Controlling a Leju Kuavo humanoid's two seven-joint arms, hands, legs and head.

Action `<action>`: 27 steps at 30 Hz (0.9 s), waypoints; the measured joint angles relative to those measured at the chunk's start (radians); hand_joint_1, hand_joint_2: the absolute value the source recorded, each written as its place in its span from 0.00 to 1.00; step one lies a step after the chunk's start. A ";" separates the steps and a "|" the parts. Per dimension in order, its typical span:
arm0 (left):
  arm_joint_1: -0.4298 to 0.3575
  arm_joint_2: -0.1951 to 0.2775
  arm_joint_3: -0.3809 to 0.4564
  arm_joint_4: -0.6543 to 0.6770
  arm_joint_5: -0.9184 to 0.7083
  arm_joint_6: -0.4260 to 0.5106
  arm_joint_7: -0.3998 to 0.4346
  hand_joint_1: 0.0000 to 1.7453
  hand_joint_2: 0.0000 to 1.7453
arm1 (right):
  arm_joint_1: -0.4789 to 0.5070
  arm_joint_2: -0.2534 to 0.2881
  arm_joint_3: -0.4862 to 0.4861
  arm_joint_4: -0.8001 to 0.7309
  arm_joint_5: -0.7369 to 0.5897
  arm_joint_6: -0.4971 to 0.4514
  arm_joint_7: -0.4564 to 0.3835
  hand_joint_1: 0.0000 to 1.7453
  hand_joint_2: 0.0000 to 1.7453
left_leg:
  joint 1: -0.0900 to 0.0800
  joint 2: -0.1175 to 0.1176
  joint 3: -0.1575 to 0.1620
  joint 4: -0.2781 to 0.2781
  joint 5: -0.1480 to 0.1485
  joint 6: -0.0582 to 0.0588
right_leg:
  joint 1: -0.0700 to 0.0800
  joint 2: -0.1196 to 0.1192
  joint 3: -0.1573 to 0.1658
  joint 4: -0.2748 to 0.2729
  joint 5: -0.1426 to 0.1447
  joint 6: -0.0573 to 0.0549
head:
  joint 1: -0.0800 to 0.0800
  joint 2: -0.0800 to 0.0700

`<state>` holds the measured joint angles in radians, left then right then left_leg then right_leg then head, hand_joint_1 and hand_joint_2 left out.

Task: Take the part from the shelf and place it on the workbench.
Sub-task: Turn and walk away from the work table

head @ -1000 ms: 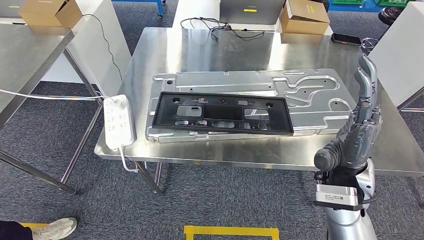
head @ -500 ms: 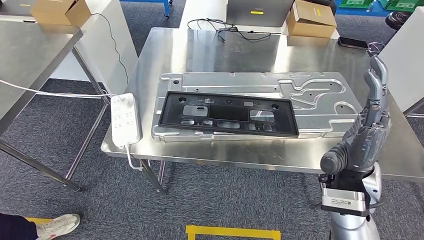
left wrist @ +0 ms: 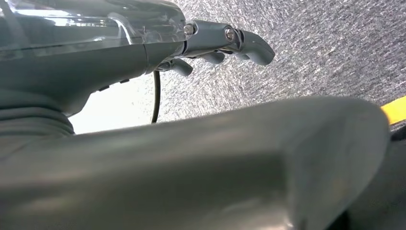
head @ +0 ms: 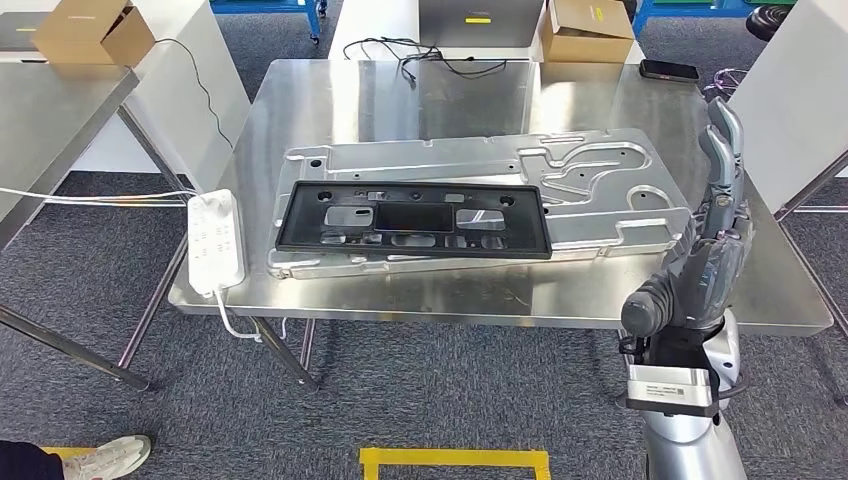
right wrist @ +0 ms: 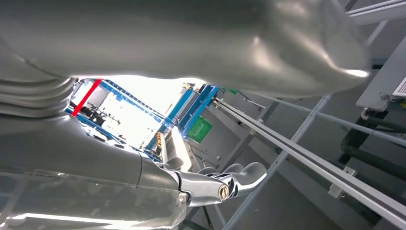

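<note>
**Part already on the workbench; right hand raised and empty**

The part [head: 412, 219], a long black plastic frame with cut-outs, is seen lying flat on the ribbed metal plate [head: 600, 175] that rests on the steel workbench [head: 330, 100]. It is touched by no hand. By that, the placing step is judged to be done, and what remains is judged to be the clearing of the arm from the bench edge.

The right hand [head: 715, 215] is held upright over the near right part of the bench, just beside the end of the plate, its fingers stretched out and apart, with nothing in them. The left hand [left wrist: 225, 43] is seen in the left wrist view hanging over grey carpet, fingers loosely apart and holding nothing.

For the next move, the right arm would need to be drawn back and down without catching the bench edge or nudging the plate.

Two cardboard boxes stand by: one [head: 575, 28] at the far edge of the bench, flaps open, contents not to be made out; another [head: 90, 30] on the neighbouring table, likewise unreadable.
</note>
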<state>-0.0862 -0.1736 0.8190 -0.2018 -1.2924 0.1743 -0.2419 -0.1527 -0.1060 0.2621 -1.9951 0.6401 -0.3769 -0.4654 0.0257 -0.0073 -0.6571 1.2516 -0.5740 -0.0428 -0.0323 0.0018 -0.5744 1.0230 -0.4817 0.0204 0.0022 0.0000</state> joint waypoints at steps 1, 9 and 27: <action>0.000 0.000 0.000 0.000 0.000 0.000 0.000 0.00 0.00 | 0.000 0.000 0.000 0.000 0.000 0.000 0.000 0.00 0.00 | 0.000 0.000 0.045 -0.075 0.025 0.003 | 0.000 0.000 0.000 0.001 0.001 0.002 | -0.001 0.000; -0.001 -0.001 0.004 0.000 0.000 0.000 0.000 0.00 0.00 | -0.003 0.004 0.001 0.000 0.000 0.000 0.000 0.00 0.00 | -0.011 0.001 0.091 -0.211 0.076 0.050 | 0.004 0.001 -0.033 0.056 -0.039 0.041 | 0.006 0.000; 0.000 -0.001 0.010 0.000 -0.006 0.008 0.000 0.00 0.00 | 0.008 0.005 -0.003 -0.002 0.000 -0.011 -0.002 0.00 0.00 | -0.017 0.005 -0.029 0.016 -0.035 0.018 | 0.003 -0.005 0.034 -0.022 -0.013 -0.008 | 0.015 0.000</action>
<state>-0.0859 -0.1743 0.8289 -0.2018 -1.2984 0.1823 -0.2422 -0.1446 -0.1007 0.2586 -1.9970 0.6400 -0.3883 -0.4671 0.0091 -0.0024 -0.6864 1.2680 -0.6094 -0.0247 -0.0288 -0.0032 -0.5400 1.0013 -0.4947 0.0121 0.0172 0.0000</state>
